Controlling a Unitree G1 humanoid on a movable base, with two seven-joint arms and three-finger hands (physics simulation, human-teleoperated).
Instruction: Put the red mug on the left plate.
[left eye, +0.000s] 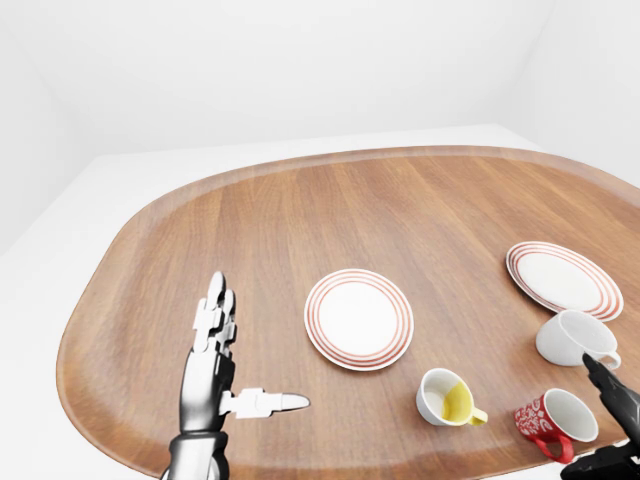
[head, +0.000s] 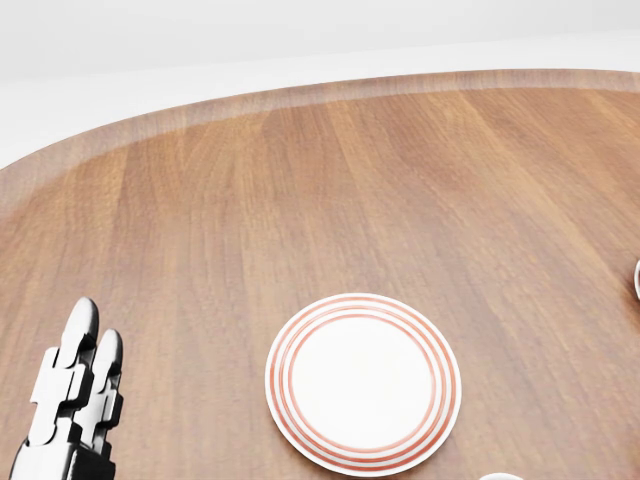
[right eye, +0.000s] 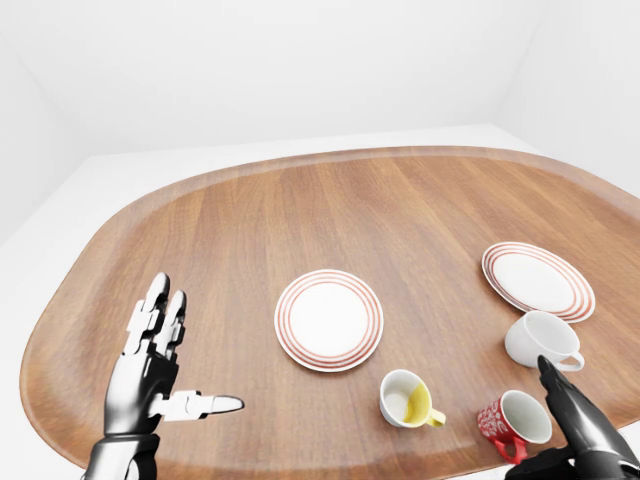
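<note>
Wood of the big rounded brown counter (right eye: 420, 220) fills all three views and carries everything. On it, largest to smallest: the left white plate with red rings (right eye: 329, 319) near the middle of the right-eye view, a second ringed plate (right eye: 538, 281) far to the right, a plain white mug (right eye: 540, 341) below that plate, a white cup with yellow inside (right eye: 405, 399), and the red patterned mug (right eye: 514, 422) at the lower right with its mouth tilted toward the camera. The left robot hand (right eye: 160, 370) hangs released over bare wood, fingers straight and thumb out, well apart from the mug. The dark right robot hand (right eye: 580, 432) stands just beside the red mug on its right side, fingers extended and not closed round anything; whether it touches the mug I cannot tell. I judge the main danger is a push: if this hand closes from the side, the tilted mug may roll toward the yellow cup. Also, the carry to the left plate must pass over or near that cup.
</note>
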